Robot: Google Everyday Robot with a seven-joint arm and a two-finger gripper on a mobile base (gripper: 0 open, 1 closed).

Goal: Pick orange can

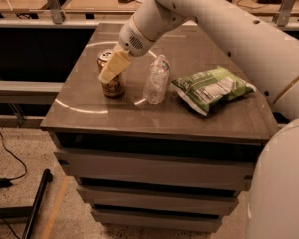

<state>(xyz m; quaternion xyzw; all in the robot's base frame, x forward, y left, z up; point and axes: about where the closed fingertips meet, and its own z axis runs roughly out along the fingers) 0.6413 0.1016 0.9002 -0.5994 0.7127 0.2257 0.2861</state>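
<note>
My gripper (109,71) is down at the can (113,87), which stands upright near the left edge of the table (139,116), toward the back. The pale end of the gripper slants across the can's upper half and covers much of its side, so only the silver top and the lower band of the orange body show. Whether it is spread or already pinching the can, I cannot tell from this angle. My arm (199,9) reaches in from the upper right and passes over the table's rear, which I judge keeps the wrist clear of the bottle (156,81). That bottle lies on its side just right of the can, apart from it but near enough that a wide sideways approach would risk knocking it. The bag (213,87) lies flat further right, well away from the work. The slant looks chosen to meet the can from above and behind, on its curved side rather than its rim, where a two-sided grip would hold best. I take the step in hand to be the grasp itself, since the can sits on the table and is not lifted. If the grip is off-centre, the light can could tip or skid left, off the near edge. The lift should go straight up, so the can does not swing into the bottle.
</note>
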